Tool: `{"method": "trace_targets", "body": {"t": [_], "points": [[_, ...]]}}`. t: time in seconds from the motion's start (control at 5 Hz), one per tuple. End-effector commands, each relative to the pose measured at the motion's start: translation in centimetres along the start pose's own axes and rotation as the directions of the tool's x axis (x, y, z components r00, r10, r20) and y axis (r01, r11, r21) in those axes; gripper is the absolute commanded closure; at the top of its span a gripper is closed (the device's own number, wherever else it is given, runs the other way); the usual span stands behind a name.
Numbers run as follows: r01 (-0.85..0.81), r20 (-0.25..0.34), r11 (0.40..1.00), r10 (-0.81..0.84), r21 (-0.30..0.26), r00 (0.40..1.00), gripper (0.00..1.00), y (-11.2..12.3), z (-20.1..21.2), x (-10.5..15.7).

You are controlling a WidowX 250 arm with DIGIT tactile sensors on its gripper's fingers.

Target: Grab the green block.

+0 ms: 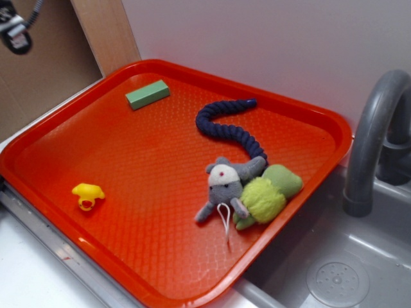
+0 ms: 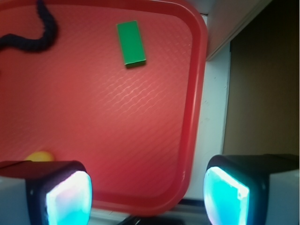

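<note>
My hand (image 2: 147, 192) hangs open above the red tray (image 2: 192, 117), nothing gripped; the green block (image 2: 131, 43) lies near the tray's far corner. Approach phase: I must advance, align, descend.

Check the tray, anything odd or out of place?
Nothing damaged or spilled. One oddity: the orange tray sits askew, its near right corner overhanging the grey sink. The green block lies flat and alone near the far rim. The tool is open, holding nothing.

The green block (image 1: 148, 94) lies flat near the tray's (image 1: 96, 256) far corner.
</note>
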State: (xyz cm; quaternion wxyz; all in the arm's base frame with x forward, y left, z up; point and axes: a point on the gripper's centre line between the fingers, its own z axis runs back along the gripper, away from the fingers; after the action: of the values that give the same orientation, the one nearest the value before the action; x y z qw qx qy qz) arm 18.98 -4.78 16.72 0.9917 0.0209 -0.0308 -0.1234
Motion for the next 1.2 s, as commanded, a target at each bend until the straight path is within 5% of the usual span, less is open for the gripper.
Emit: {"method": "trace_targets", "body": {"t": [0.0,0.6,1.0], "points": [[0.034,0.060,0.995,-0.040,0.096,0.997,0.00,-0.8,-3.4,4.4],[0.091,0.020,0.995,-0.090,-0.039,0.996,0.00,-1.0,-9.1,10.0],[0.150,-0.035,0.987,-0.151,-0.050,0.988,0.00,-1.6,-12.8,12.4]]}}
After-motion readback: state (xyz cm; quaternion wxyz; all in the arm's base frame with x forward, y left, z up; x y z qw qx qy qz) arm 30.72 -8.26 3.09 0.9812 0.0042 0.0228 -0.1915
